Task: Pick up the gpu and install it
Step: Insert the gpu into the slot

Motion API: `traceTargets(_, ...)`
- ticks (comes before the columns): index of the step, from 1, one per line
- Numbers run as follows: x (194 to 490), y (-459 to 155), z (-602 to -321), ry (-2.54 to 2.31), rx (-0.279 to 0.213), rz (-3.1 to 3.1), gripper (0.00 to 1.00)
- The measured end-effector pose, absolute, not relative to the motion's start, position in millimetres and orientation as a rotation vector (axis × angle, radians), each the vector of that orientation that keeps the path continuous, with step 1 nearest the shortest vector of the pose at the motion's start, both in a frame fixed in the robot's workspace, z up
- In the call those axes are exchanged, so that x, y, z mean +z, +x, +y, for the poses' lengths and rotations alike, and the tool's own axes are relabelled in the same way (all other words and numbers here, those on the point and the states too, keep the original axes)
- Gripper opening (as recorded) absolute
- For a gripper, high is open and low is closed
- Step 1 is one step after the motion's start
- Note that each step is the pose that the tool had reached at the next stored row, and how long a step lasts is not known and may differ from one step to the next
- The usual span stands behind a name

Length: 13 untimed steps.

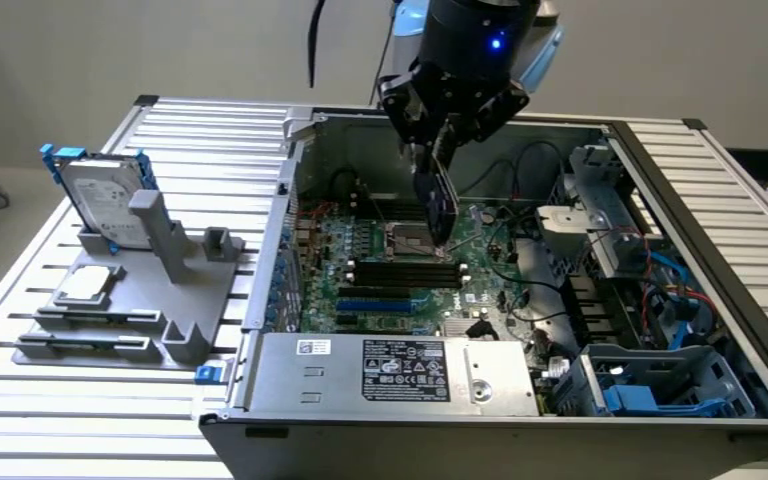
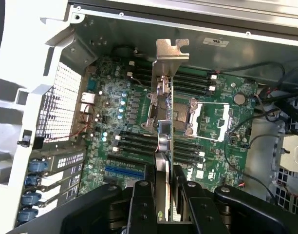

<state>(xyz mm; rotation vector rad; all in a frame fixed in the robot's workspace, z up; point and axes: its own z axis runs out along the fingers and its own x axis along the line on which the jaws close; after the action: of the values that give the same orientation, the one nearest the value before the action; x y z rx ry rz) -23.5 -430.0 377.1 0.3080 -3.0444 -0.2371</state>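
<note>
My gripper (image 1: pixel 440 140) hangs over the open computer case (image 1: pixel 277 230), shut on the gpu (image 1: pixel 435 200). The card is held upright, edge down, above the motherboard (image 1: pixel 398 270) near the processor socket (image 1: pixel 406 238). In the wrist view the gpu (image 2: pixel 163 141) is seen edge-on, running away from my gripper (image 2: pixel 163 197), with its silver end bracket (image 2: pixel 172 50) at the far end toward the case wall. A black finger (image 2: pixel 141 202) presses each side of the card. The blue expansion slot (image 2: pixel 124 171) lies on the board beside the card's line.
A grey holder (image 1: pixel 157 300) at the exterior view's left carries a silver hard drive with a blue frame (image 1: pixel 100 200). The power supply (image 1: pixel 398 372) fills the case's near side. Cables and a drive cage (image 1: pixel 651 300) crowd the exterior view's right.
</note>
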Motion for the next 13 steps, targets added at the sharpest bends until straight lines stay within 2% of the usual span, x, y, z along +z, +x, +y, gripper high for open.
traceTargets(13, 376.4, -23.5, -430.0, 0.663, -0.222, -2.97, 0.27)
